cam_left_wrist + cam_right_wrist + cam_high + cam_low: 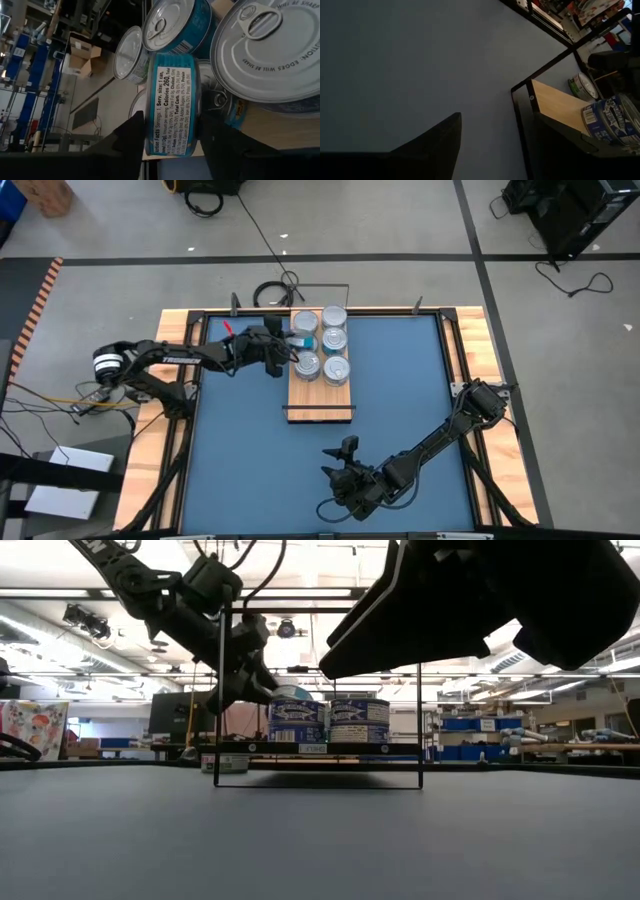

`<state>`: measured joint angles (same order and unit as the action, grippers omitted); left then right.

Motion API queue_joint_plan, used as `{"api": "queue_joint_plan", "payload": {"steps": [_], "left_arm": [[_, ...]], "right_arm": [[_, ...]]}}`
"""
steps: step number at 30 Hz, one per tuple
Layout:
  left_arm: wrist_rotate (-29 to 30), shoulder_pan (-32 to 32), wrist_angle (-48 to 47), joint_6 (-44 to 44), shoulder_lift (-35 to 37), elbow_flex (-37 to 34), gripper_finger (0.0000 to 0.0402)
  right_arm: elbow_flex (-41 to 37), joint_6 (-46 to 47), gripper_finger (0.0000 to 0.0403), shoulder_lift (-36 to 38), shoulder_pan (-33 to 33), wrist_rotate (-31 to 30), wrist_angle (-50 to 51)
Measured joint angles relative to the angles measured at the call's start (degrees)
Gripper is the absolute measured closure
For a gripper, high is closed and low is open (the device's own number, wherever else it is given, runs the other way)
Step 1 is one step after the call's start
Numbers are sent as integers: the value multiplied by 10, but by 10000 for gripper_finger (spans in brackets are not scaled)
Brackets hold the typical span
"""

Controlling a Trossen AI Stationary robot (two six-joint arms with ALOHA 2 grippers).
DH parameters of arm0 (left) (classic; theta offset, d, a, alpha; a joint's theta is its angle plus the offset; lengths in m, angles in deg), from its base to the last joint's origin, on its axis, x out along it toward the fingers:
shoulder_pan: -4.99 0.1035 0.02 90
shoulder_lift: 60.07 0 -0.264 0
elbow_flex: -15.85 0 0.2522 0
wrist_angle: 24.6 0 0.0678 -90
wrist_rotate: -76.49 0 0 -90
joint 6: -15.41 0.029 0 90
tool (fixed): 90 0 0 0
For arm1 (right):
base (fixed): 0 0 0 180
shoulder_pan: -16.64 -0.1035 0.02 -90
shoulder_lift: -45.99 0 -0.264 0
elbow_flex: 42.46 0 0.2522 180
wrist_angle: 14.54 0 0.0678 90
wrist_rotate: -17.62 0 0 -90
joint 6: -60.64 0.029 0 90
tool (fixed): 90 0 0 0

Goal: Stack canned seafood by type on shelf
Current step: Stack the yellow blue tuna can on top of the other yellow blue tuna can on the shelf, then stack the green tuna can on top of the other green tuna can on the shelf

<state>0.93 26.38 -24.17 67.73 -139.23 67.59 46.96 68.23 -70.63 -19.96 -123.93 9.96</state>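
L gripper (283, 348) at shelf (320, 402) far-left edge, fingers (131, 142) either side of a teal tin (172, 102). Cannot tell if tin is gripped or just released. Other tins (335, 341) cover most of shelf, some stacked; near end bare.

R gripper (334, 463) waits over table (240, 450) near edge, fingers spread, empty.

Risk: teal tin sits close against neighbours; if L pulls back skewed, a finger may drag it and topple a stack. Tin near shelf edge could roll off.
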Motion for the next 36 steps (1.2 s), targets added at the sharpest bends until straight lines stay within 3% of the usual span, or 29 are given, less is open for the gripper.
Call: {"api": "queue_joint_plan", "payload": {"steps": [6, 16, 22, 27, 32, 36], "left_arm": [[13, 0, -3, 0, 0, 0, 188], [15, 0, -3, -5, 0, 0, 183], [73, 0, -4, -24, 0, 0, 192], [89, -2, -31, -70, 24, 0, 235], [89, -5, -89, -108, 70, 0, 311], [88, -9, -125, -126, 115, 0, 374]], "right_arm": [[0, 0, 153, 0, 0, 2, 0], [0, 0, 153, 0, 0, 2, 0], [0, 0, 153, 0, 0, 2, 0], [0, 0, 153, 0, 0, 3, 0], [0, 8, 166, 0, 2, 8, 1], [0, 32, 190, 0, 16, 50, 4]]}}
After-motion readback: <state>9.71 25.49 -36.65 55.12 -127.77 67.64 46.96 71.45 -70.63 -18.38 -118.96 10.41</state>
